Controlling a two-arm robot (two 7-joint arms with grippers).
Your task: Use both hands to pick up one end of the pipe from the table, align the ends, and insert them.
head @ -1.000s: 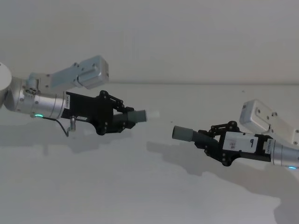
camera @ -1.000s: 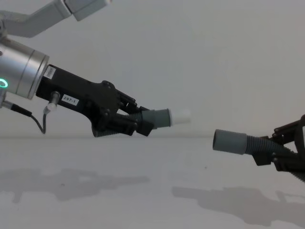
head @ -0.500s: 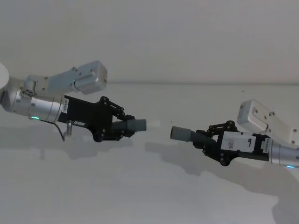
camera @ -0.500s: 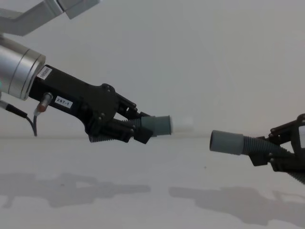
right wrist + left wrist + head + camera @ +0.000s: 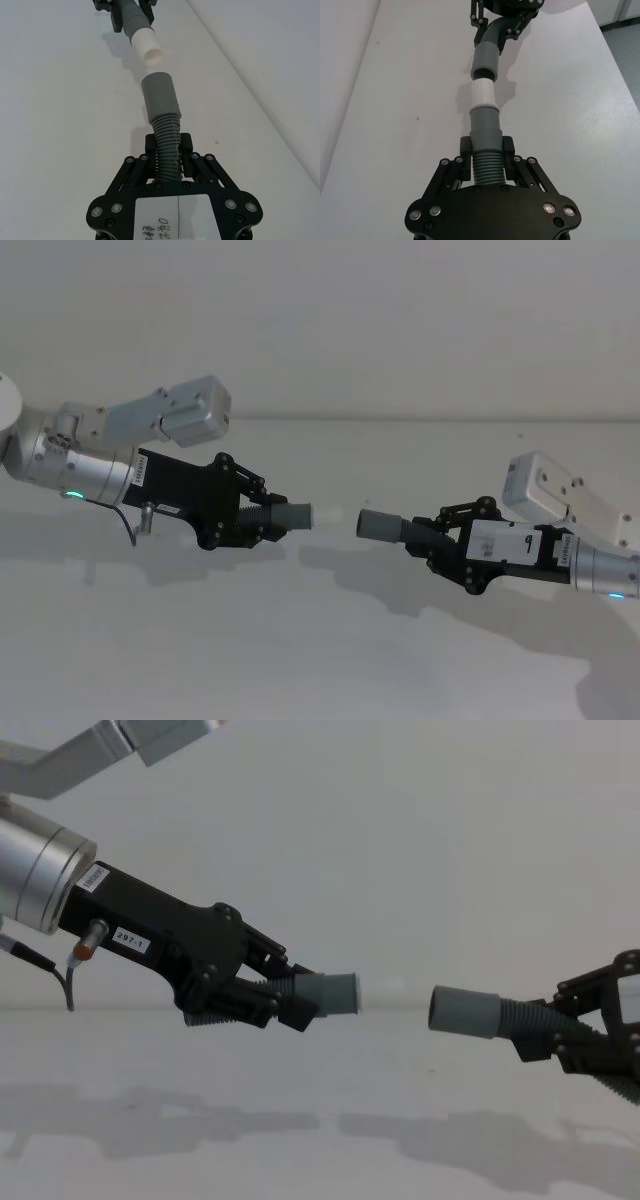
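Pipe pieces are hanging above the table [image 5: 300,640], ends facing, near but apart. Left gripper [image 5: 262,523] is clamping the ribbed body of the white-tipped piece [image 5: 295,515]; right gripper [image 5: 425,537] is clamping the open-sleeve piece [image 5: 380,525].

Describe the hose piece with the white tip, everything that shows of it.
The hose piece with the white tip is short, with a dark grey ribbed body, a smooth lighter grey cuff and a narrower white tip that looks like plain plastic. The left gripper is shut on the ribbed body just behind the cuff and holds it in the air above the table. The tip points at the open sleeve of the other piece, roughly in line with it, with a small gap between. Nothing else touches it.
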